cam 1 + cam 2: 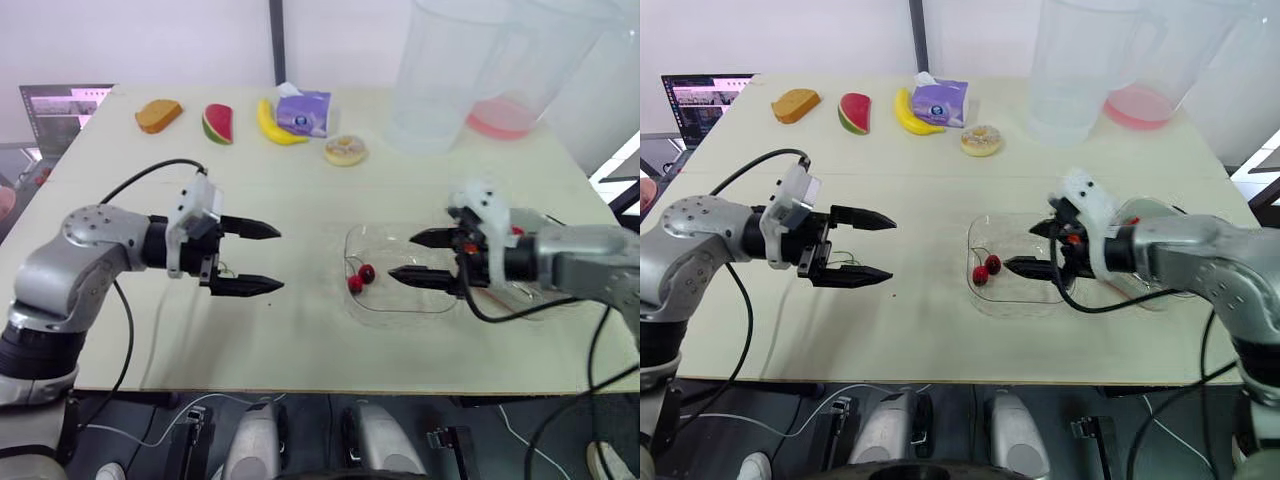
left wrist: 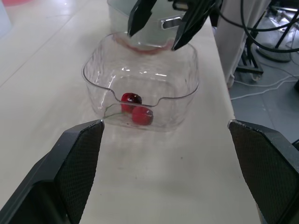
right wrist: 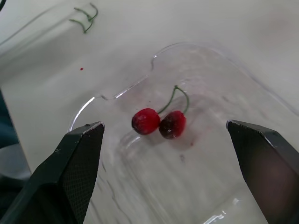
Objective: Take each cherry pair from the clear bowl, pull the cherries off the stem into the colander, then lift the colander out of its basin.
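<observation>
Both of your grippers are spread wide and hold nothing. The left gripper [image 1: 280,260] hovers over bare table, its two fingers pointing at the clear bowl [image 1: 400,300], which sits well ahead of its tips. The right gripper [image 1: 400,256] faces it from the other side, with its two fingers already over the bowl.

One cherry pair [image 3: 159,122] is in that bowl: two red cherries touching each other and joined by one forked green stem. It lies on the bowl's floor, just ahead of and below the right fingertips, centred between them in the right wrist view.

A few bare green stems [image 3: 84,18] lie on the table just beside the left gripper's lower finger; you cannot count them exactly.

Behind the right gripper's wrist stands the colander in its basin [image 1: 1155,212], with some red showing inside.

Well beyond both grippers are five small items in a row and two tall clear jugs [image 1: 440,80].
</observation>
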{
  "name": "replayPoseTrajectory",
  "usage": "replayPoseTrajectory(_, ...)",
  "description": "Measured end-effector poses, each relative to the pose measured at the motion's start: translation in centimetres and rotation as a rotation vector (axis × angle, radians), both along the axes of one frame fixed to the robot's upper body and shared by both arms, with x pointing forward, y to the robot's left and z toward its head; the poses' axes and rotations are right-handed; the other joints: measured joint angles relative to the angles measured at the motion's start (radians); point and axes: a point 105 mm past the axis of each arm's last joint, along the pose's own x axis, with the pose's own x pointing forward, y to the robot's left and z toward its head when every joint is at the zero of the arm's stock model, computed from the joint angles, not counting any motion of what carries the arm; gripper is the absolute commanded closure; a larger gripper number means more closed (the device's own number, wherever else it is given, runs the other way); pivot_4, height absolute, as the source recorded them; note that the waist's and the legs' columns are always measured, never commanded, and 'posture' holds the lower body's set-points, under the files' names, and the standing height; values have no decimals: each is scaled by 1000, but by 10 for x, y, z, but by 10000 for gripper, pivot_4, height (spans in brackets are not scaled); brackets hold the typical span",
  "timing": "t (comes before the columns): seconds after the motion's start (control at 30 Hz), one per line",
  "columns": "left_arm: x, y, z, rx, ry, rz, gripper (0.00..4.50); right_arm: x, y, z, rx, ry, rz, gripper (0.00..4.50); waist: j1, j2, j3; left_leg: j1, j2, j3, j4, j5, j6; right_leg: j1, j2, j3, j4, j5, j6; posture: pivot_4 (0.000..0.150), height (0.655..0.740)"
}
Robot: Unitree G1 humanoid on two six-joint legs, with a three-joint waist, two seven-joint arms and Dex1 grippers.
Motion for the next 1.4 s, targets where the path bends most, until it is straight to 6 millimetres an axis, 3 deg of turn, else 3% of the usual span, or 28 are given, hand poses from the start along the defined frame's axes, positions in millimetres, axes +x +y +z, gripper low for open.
replayPoseTrajectory(0.37, 3, -4, -1, -9, -2, -1, 368, 24, 15, -41, -173, 74, 61, 0, -5, 0, 0, 0, 0, 2, 0, 0, 0, -2, 0, 0, 2, 0, 0, 1500, 7400)
replayPoseTrajectory(0.57, 4, -3, -1, -10, -3, 7, 368, 37, 11, -53, -225, 55, 38, 0, -3, 0, 0, 0, 0, 2, 1, 0, 0, -2, 0, 0, 2, 0, 0, 1500, 7400)
replayPoseTrajectory(0.93, 5, -3, -1, -10, 7, 21, 368, 43, 20, -62, -271, 15, 71, 0, -4, 0, 0, 0, 0, 2, 1, 0, 0, -2, 0, 0, 3, 0, 0, 1500, 7400)
replayPoseTrajectory(1.03, 6, -3, -2, -9, 14, 33, 0, 45, 21, -63, -278, 4, 68, 8860, -4, 0, 0, 0, 0, 2, 1, 0, 0, -2, 0, 0, 3, 0, 0, 1500, 7400)
replayPoseTrajectory(1.27, 6, -3, -2, -8, 14, 41, 0, 45, 27, -65, -275, -3, 79, 41377, -4, 0, 0, 0, 0, 2, 1, 0, 0, -2, 0, 0, 3, 0, 0, 1500, 7400)
replayPoseTrajectory(1.4, 7, -3, -2, -8, 14, 41, 0, 45, 29, -65, -276, -6, 84, 43904, -4, 0, 0, 0, 0, 2, 1, 0, 0, -2, 0, 0, 3, 0, 0, 1500, 7400)
